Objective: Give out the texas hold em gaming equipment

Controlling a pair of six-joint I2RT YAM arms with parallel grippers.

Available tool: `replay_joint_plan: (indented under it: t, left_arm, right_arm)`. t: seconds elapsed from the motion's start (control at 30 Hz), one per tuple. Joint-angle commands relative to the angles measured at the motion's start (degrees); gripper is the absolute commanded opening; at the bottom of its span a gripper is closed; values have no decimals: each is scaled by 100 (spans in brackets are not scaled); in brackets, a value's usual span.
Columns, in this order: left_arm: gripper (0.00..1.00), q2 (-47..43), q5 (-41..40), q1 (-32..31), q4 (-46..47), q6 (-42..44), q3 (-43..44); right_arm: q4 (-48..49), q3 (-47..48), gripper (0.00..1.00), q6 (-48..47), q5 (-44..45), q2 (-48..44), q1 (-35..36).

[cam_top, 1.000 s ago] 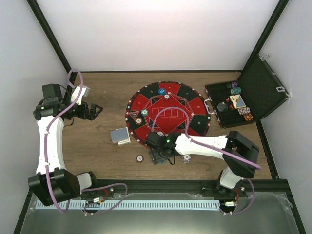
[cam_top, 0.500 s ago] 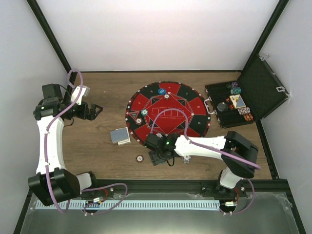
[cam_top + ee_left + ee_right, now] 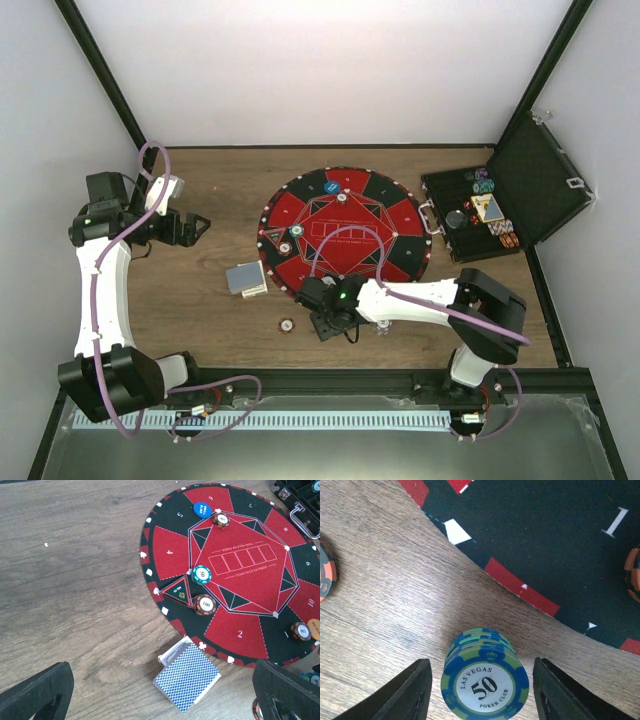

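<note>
Chip stack (image 3: 484, 680) stands between right tool's (image 3: 481, 692) jaws.

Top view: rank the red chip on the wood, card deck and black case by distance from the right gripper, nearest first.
1. red chip, just left of the right gripper.
2. card deck, farther left and back.
3. black case, far right corner.

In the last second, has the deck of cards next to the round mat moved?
No. The deck of cards lies in the same place, beside the lower-left edge of the round mat and equally far from the lone red chip on the wood.
</note>
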Motion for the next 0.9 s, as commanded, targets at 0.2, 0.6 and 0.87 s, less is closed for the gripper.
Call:
replay_joint_plan:
  t: [0.2,0.6,0.87]
  left_arm:
    - [100,-95,47,29,49,2,35]
    - [100,-120,29,31,40,8,47]
    - [100,-120,43,31,10,4,99]
  right_arm:
    - [7,5,47,7,130,46,51]
    - [-21,-8,33,-9,121,51,52]
    - [-483,404,25,-160,333,-124,14]
